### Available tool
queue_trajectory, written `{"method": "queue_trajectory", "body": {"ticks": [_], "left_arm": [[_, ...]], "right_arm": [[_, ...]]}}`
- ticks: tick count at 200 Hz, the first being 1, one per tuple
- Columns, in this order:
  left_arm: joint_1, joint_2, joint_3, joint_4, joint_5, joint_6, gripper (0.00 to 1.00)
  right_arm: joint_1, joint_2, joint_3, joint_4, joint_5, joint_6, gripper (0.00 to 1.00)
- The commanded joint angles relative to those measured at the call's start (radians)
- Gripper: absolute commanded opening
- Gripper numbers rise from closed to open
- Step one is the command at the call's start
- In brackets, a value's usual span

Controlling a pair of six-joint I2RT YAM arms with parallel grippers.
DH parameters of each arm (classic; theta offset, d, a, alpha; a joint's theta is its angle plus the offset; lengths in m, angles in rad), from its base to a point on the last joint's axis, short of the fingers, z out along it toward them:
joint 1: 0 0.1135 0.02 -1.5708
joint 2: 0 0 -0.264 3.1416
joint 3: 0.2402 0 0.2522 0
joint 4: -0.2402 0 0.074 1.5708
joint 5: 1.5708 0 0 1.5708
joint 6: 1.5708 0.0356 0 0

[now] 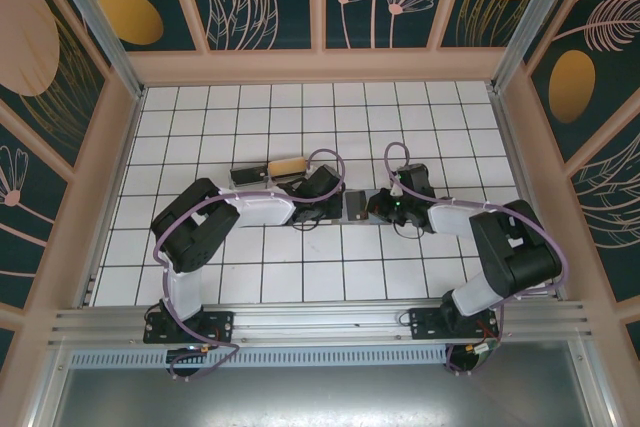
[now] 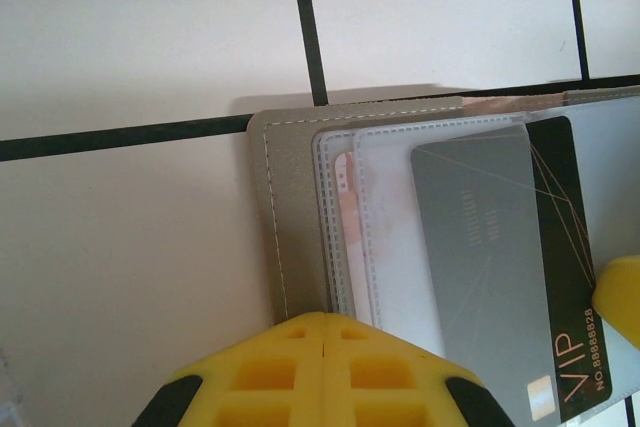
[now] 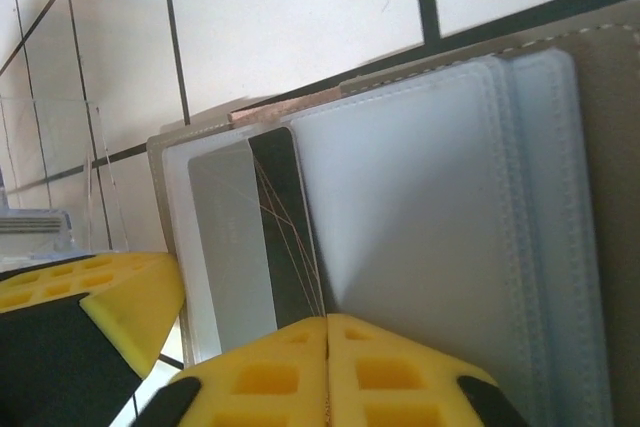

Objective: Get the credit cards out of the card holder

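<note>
**Top external view.** The card holder (image 1: 355,205), a flat taupe stitched cover with clear plastic sleeves, lies on the white tiled worktop (image 1: 300,277) between the two arms. The left fingers (image 1: 335,205) meet its left end. The right fingers (image 1: 375,207) are over its middle. A tan oblong block (image 1: 287,165) and a dark flat object (image 1: 247,175) lie beyond the holder, to its far left.

**Left wrist view.** The yellow left fingers (image 2: 325,332) are clenched with no gap at the seam. Their tips cover the near edge of the card holder (image 2: 290,197); whether that edge is pinched cannot be told. Inside the sleeves sits a black credit card (image 2: 565,277) printed "VIP", its left part looking grey through the frosted sleeve. A yellow finger of the right arm (image 2: 622,297) shows at the card's far side.

**Right wrist view.** The yellow right fingers (image 3: 328,332) are pressed together. Their tips are at the black card's side edge; a grip on it cannot be confirmed. The grey part beside them is the same card, covered by the holder's sleeve (image 3: 430,197).
</note>
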Motion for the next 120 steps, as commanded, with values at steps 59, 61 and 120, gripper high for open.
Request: {"method": "queue_trajectory", "body": {"ticks": [59, 61, 120], "left_arm": [[0.004, 0.041, 0.014, -0.047, 0.022, -0.001, 0.0], [0.004, 0.041, 0.013, -0.047, 0.023, -0.001, 0.0], [0.003, 0.046, 0.019, -0.05, 0.027, 0.002, 0.0]], "right_arm": [[0.005, 0.026, 0.012, 0.046, -0.067, -0.016, 0.22], [0.005, 0.026, 0.012, 0.048, -0.068, -0.016, 0.22], [0.013, 0.067, 0.031, 0.041, -0.068, -0.03, 0.22]]}}
